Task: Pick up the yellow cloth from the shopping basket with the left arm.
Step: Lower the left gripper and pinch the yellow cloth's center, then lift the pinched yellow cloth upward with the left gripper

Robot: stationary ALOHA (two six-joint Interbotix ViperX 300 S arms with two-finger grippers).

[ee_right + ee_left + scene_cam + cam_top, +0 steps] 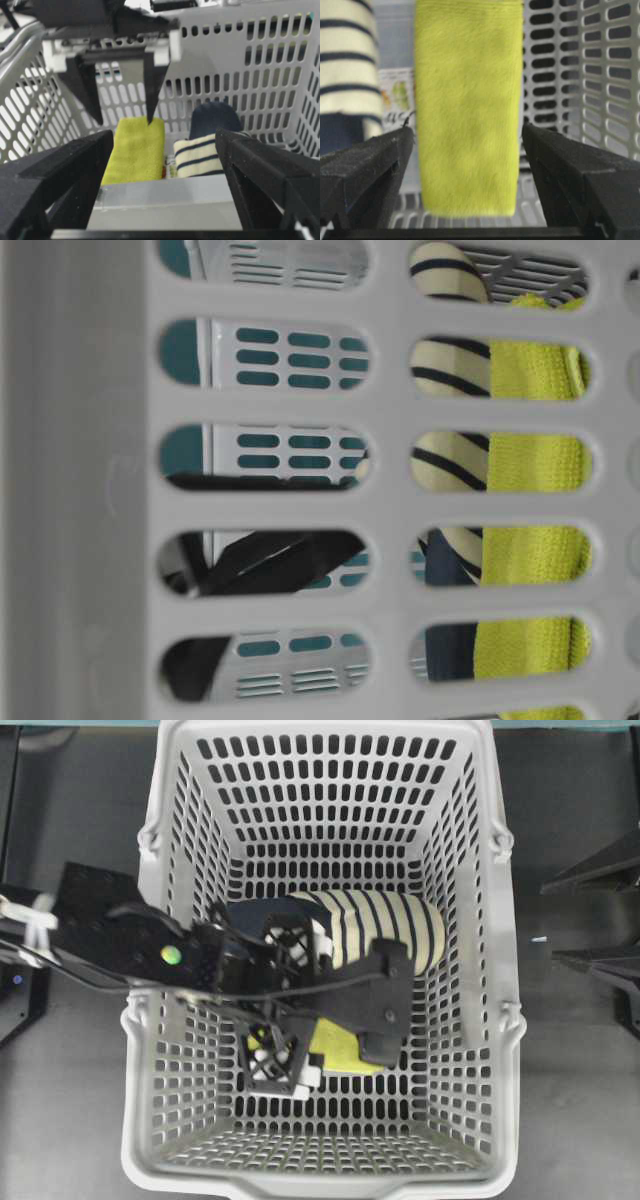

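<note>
The left arm [120, 940] reaches over the left wall of the shopping basket [330, 1175], its left gripper [300, 1065] pointing down inside. In the left wrist view the two black fingers [365, 170] stand wide apart, released, with the yellow cloth [467, 110] lying flat on the basket floor between them and touched by neither. The right wrist view shows the same spread fingers hanging just above the far end of the cloth; one tip seems to meet its edge, though the angle leaves that unsure. The cloth lies crosswise near the basket's middle, just beside the cream-and-navy striped slipper [385, 925], with a small printed card [395, 92] between them. The right gripper [165, 150] is outside the basket at its rim, its fingers also parted and holding nothing. The basket stands on a dark surface [575, 1080].
</note>
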